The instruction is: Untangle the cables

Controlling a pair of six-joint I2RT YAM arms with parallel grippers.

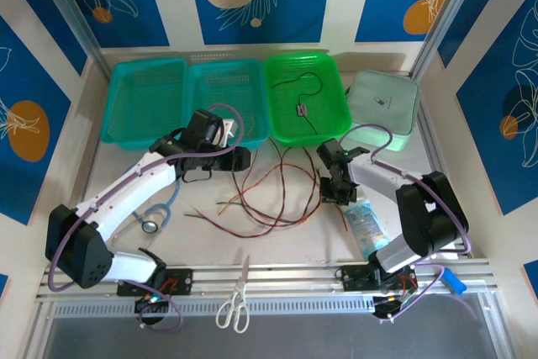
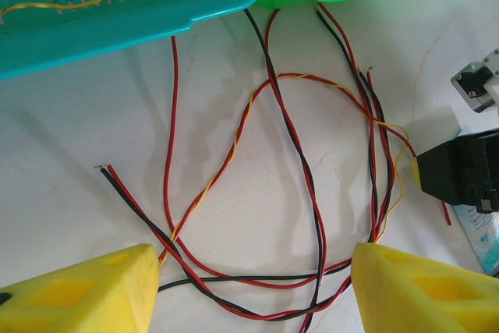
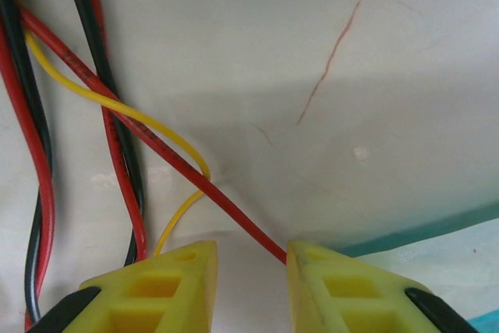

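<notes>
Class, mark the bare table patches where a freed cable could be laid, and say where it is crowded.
Free: front strip between the scissors and the right arm's base; left corner between teal basket and left arm. Crowded: the cables in the middle.

Bare table (image 1: pixel 294 250) is lying open between the cables (image 1: pixel 269 199) and the scissors (image 1: pixel 235 296). Baskets (image 1: pixel 187 98) are walling the far side, while a stethoscope (image 1: pixel 150 226) and a packet (image 1: pixel 367 226) are crowding the flanks.
</notes>
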